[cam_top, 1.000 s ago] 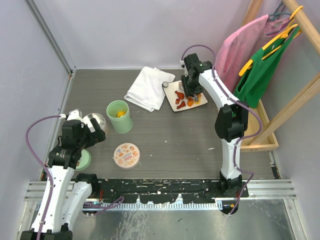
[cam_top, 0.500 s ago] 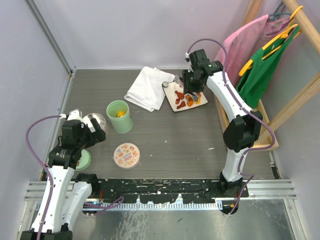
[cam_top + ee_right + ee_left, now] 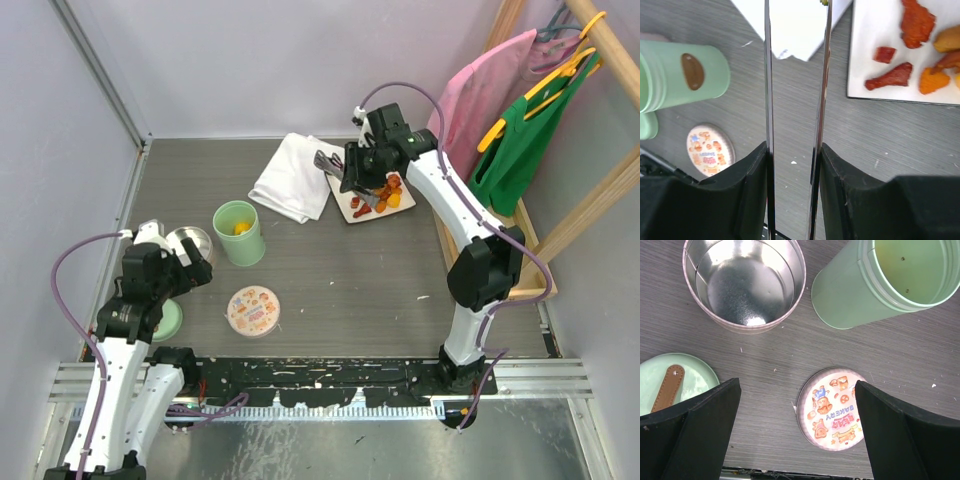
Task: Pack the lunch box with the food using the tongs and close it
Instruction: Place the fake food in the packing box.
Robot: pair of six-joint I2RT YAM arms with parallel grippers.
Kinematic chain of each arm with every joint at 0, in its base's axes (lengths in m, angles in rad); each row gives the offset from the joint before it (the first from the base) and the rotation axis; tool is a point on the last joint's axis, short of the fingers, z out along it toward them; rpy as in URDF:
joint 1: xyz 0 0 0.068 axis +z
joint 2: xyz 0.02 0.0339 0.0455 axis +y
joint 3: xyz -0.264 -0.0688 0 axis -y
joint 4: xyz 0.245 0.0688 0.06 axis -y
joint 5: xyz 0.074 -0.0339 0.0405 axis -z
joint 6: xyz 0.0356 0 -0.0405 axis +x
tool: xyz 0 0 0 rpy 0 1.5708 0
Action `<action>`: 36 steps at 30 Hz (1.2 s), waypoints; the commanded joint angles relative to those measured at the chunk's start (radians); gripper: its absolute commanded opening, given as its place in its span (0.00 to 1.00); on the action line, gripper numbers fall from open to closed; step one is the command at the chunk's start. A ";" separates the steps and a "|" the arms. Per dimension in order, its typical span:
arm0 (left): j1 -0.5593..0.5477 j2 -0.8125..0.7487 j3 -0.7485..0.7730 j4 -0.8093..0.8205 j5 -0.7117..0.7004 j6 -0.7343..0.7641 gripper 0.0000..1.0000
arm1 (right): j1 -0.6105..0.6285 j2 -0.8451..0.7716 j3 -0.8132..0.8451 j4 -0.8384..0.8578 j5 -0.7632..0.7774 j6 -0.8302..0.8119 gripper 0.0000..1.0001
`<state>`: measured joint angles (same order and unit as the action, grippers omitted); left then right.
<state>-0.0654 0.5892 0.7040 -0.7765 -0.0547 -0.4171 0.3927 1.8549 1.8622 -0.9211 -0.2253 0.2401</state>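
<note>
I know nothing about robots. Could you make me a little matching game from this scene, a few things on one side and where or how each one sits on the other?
Things:
1. tongs
2. food
3. steel bowl
4. cartoon lid

Places or states:
A. empty, beside the green cup
B. on the white plate
C. flat on the table, picture side up
D. held by the right gripper

Pairs: 1-D, 2-B, 3-A, 4-C
</note>
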 commanded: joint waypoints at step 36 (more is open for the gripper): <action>-0.004 -0.015 0.000 0.059 0.008 0.017 0.98 | 0.414 0.132 0.457 -0.247 -0.100 -0.224 0.43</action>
<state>-0.0654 0.5793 0.6968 -0.7670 -0.0486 -0.4038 0.7830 1.9736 2.2425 -1.1244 -0.3534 0.0723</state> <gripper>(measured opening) 0.980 0.450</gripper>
